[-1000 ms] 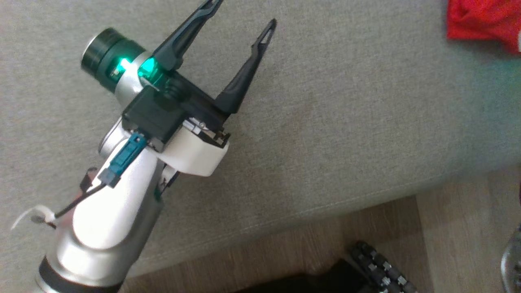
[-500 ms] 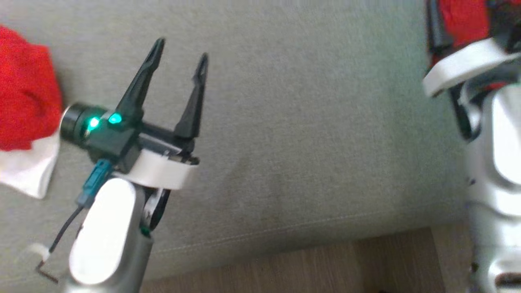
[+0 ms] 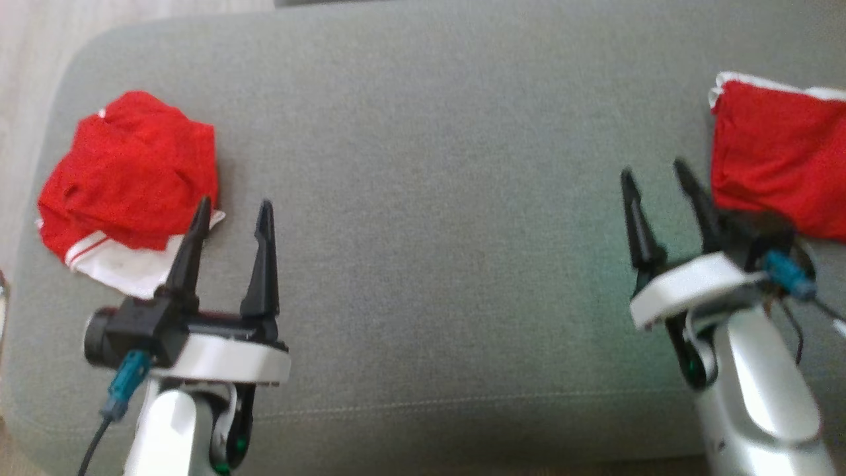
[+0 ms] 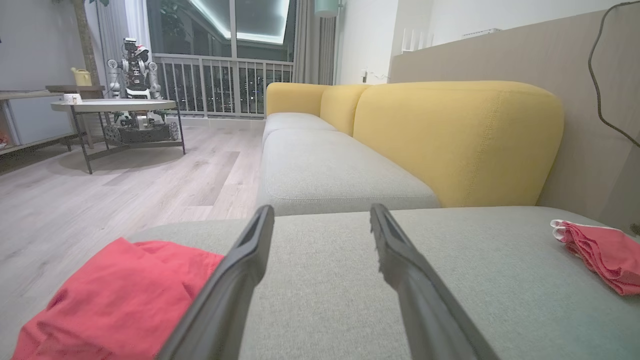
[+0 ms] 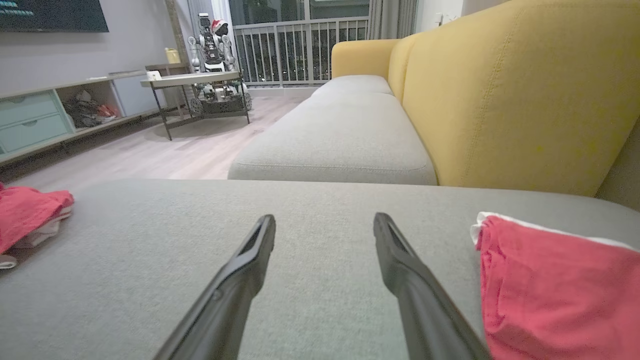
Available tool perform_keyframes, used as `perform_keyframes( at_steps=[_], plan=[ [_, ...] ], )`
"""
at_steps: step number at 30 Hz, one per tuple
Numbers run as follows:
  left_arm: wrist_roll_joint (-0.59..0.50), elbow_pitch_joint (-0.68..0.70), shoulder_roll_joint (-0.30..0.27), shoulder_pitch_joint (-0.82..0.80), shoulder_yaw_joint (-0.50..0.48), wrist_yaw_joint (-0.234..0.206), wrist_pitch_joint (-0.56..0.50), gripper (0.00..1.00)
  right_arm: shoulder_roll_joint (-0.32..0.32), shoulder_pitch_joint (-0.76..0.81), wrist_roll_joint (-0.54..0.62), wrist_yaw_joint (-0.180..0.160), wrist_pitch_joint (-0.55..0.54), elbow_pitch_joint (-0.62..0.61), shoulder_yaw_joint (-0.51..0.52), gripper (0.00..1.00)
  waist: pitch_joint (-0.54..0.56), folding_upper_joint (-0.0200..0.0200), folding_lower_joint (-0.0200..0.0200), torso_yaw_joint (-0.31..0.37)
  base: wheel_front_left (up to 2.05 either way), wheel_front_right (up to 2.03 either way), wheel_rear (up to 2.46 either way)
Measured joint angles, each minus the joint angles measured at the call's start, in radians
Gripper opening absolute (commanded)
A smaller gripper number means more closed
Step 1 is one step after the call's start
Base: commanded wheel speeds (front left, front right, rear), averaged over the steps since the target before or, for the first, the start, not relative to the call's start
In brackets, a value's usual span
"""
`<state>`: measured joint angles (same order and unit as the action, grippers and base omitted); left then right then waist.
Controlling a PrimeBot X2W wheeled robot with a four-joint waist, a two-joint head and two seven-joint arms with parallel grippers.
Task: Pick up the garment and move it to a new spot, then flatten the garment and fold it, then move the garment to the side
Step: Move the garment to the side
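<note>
**Spread wide above the grey cushion (image 3: 449, 198)**

Left hand (image 3: 234, 201): fingers far apart, nothing between them, just beside the crumpled red garment (image 3: 129, 165) with its white hem, near the cushion's left end. Right hand (image 3: 651, 168): equally wide and empty, close to the folded red garment (image 3: 780, 158) at the right edge. Bare grey fabric between the two. Beyond, in the wrist views, a yellow sofa back (image 4: 460, 135) and pale wood floor (image 4: 100, 200).
</note>
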<state>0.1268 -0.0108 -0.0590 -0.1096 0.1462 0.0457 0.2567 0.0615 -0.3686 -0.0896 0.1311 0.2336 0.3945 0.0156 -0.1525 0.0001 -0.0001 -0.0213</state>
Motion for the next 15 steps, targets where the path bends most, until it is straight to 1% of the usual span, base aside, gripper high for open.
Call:
perform_keyframes(
  at_steps=[4, 10, 15],
  plan=[
    [0.008, -0.003, 0.008, 0.053, -0.01, 0.003, 0.0, 1.0, -0.003, 0.081, -0.031, 0.0, 0.014, -0.015, 0.005, 1.0, 0.041, 0.0, 0.0, -0.014, 0.0, 0.0, 0.0],
    [0.036, -0.024, 0.009, 0.114, -0.006, -0.003, 0.0, 1.0, -0.004, 0.138, -0.017, 0.0, 0.019, -0.077, 0.009, 1.0, 0.073, 0.0, 0.0, -0.02, 0.0, 0.0, 0.0],
    [0.044, -0.026, 0.009, 0.119, -0.002, -0.012, 0.0, 1.0, -0.005, 0.179, -0.017, 0.0, 0.019, -0.108, 0.019, 1.0, 0.079, 0.0, 0.0, -0.023, 0.0, 0.0, 0.0]
  ],
)
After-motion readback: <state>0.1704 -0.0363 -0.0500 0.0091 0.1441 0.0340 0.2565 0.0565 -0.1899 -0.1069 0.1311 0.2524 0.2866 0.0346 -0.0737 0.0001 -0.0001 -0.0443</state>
